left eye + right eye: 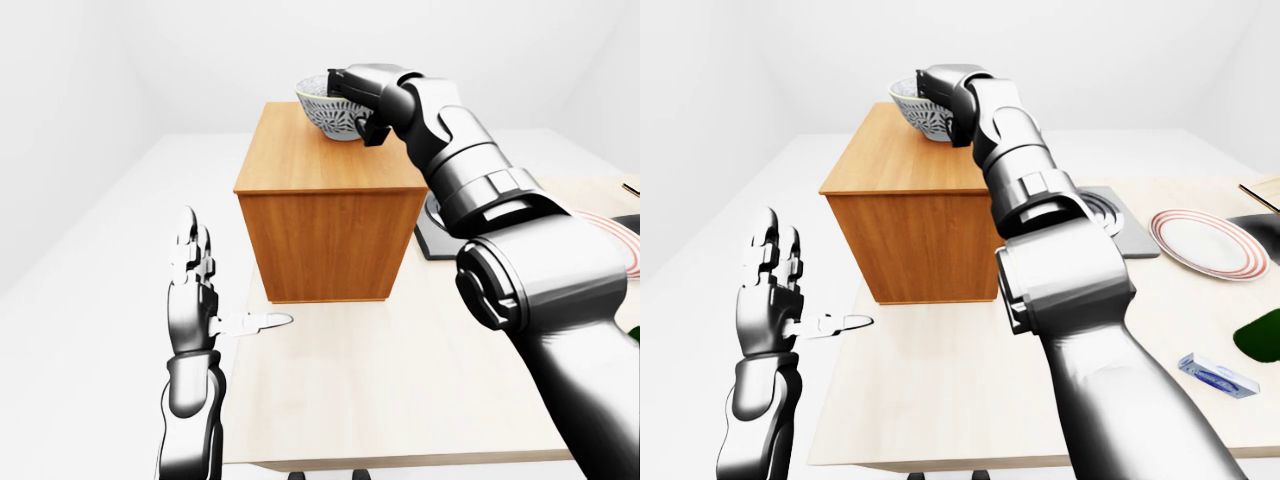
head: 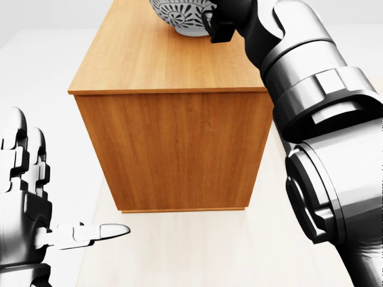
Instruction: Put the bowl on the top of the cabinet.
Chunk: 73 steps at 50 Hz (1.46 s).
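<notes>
A white bowl (image 1: 324, 112) with a dark pattern is over the far end of the wooden cabinet's top (image 1: 318, 162); I cannot tell whether it rests there or hangs just above. My right hand (image 1: 354, 104) reaches in from the right and is shut on the bowl's right rim, with dark fingers over the edge. In the head view the bowl (image 2: 178, 17) sits at the top edge, partly cut off. My left hand (image 1: 196, 283) is held upright at the lower left beside the table, open, thumb pointing right, holding nothing.
The cabinet stands on a pale wooden table (image 1: 960, 390). To its right lie a black hob plate (image 1: 1112, 216), a red-rimmed plate (image 1: 1206, 244), a small blue-and-white packet (image 1: 1217, 372) and a green object (image 1: 1266, 334) at the edge.
</notes>
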{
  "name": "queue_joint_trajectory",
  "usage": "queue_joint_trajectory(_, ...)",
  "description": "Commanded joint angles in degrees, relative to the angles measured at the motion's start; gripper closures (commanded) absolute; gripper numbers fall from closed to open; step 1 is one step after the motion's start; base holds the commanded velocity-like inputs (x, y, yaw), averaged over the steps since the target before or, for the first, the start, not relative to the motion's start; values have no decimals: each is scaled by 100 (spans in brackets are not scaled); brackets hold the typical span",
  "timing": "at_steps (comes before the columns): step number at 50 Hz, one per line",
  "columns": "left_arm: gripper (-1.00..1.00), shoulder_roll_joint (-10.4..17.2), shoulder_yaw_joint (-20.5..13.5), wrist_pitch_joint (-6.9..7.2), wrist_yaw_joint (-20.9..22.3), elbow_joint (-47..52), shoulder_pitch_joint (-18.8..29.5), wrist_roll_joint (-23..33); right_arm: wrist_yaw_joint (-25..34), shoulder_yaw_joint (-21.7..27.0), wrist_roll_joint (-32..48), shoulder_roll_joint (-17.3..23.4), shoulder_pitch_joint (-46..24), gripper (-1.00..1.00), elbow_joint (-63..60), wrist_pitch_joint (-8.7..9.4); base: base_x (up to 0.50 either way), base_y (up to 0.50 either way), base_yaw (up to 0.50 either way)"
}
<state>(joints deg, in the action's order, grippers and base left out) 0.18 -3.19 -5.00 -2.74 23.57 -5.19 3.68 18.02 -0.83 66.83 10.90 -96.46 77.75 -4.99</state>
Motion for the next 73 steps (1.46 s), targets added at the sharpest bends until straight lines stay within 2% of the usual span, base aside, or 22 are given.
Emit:
queue_joint_trajectory(1,-100,-4,31,0,39,4,-52,-4,6,38,-41,-128,118,100,-27,-1,0,0,0)
queue_joint_trajectory(8,-100,-12,51,0,57,3,-78,-3,41,45,-70,-152,123,100,-31,-1,0,0,0)
queue_joint_trajectory(9,-100,-9,48,0,61,-4,-79,-8,44,48,-77,-155,123,80,-31,-1,0,0,0)
queue_joint_trajectory(10,-100,-14,53,0,60,-16,-85,-4,115,65,-108,-165,123,-100,-32,-1,0,0,0)
queue_joint_trajectory(21,-100,-8,9,0,35,-12,-22,-2,86,65,-116,-62,-52,-100,-24,-1,0,0,0)
queue_joint_trajectory(31,-100,0,-15,0,23,-45,7,-19,228,131,-19,277,-682,-100,-5,-1,0,0,0)
queue_joint_trajectory(48,-100,-2,10,0,53,-15,-51,-12,503,303,492,1175,-1851,-100,49,-1,0,0,0)
queue_joint_trajectory(55,-100,-4,7,0,62,-8,-56,-14,477,568,495,1642,-2285,-100,63,-1,0,0,0)
queue_joint_trajectory(59,-100,0,12,0,76,-11,-52,-22,440,585,628,1965,-2354,-100,70,-1,0,0,0)
queue_joint_trajectory(73,-100,-26,55,0,52,18,-63,25,406,697,1095,2665,-2354,-100,75,-1,0,0,0)
